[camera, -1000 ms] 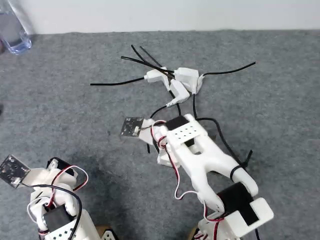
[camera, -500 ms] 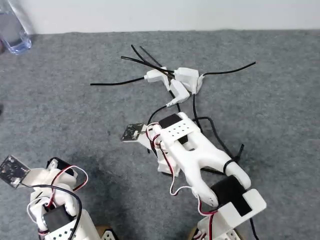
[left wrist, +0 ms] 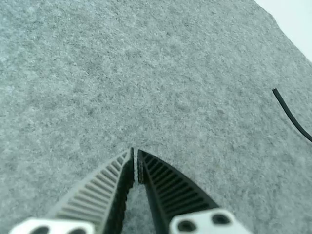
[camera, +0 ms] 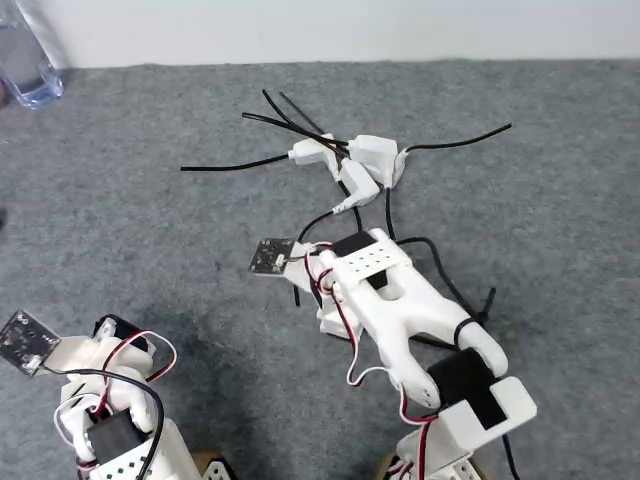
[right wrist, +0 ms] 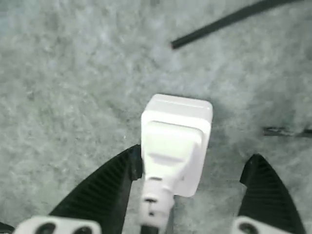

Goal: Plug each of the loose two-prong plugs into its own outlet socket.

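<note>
**Step in hand:** grasp the loose plug (right wrist: 176,141) with the right gripper (right wrist: 194,158).

**State**
- The right gripper is wide open and holds nothing.
- The plug lies flat on the mat (right wrist: 58,73) between the fingers, with its cord running back toward the wrist.
- One finger (right wrist: 105,183) touches the plug's side. The other finger (right wrist: 263,187) stands well apart.
- In the high view the right arm (camera: 400,300) covers the plug. It lies near the white cluster (camera: 372,155) of fittings farther up the mat. Which of these are free sockets cannot be told.
- The left gripper (left wrist: 135,155) is closed to a thin slit, empty, above bare mat with a cable (left wrist: 292,117) off to one side.

**Procedure**
1. Centre the right gripper on the plug first. Closing from the present offset would probably shove the plug sideways rather than seat it.
2. Take the body on its two flat sides, not on the cord.
3. Close firmly, because the smooth casing looks likely to twist in the grip.
4. The prongs are hidden, so confirm which way they face before lifting toward a socket.
5. Keep clear of the cable end (right wrist: 178,43) beyond the plug, since it may snag.
</note>
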Tool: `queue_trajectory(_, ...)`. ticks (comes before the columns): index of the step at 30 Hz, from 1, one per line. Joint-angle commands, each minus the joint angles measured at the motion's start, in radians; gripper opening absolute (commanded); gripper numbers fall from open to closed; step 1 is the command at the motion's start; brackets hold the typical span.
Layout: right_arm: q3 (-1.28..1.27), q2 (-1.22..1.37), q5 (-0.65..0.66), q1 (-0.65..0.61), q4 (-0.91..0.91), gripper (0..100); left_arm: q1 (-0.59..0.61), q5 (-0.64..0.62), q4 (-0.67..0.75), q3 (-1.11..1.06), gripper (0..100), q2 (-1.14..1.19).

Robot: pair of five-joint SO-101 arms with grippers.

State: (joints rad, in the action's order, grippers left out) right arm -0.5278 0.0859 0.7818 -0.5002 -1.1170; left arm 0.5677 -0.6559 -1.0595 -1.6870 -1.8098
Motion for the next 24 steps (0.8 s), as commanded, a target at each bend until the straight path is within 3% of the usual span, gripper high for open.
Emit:
queue_trajectory(1, -0.005, -0.004, 0.074, 0.027, 0.025, 12.8, 0.005, 0.009, 0.002, 0.005, 2, -0.011)
queue_trajectory(4, -0.032, -0.004, 0.146, 0.027, 0.031, 0.2, 0.005, 0.009, 0.002, 0.005, 2, -0.011)
queue_trajectory(17, -0.003, -0.016, 0.160, 0.027, 0.048, 0.9, 0.005, 0.009, 0.002, 0.005, 2, -0.009)
queue_trajectory(24, 0.264, -0.016, 0.104, 0.027, -0.136, 0.9, 0.005, 0.009, 0.000, 0.005, 2, -0.009)
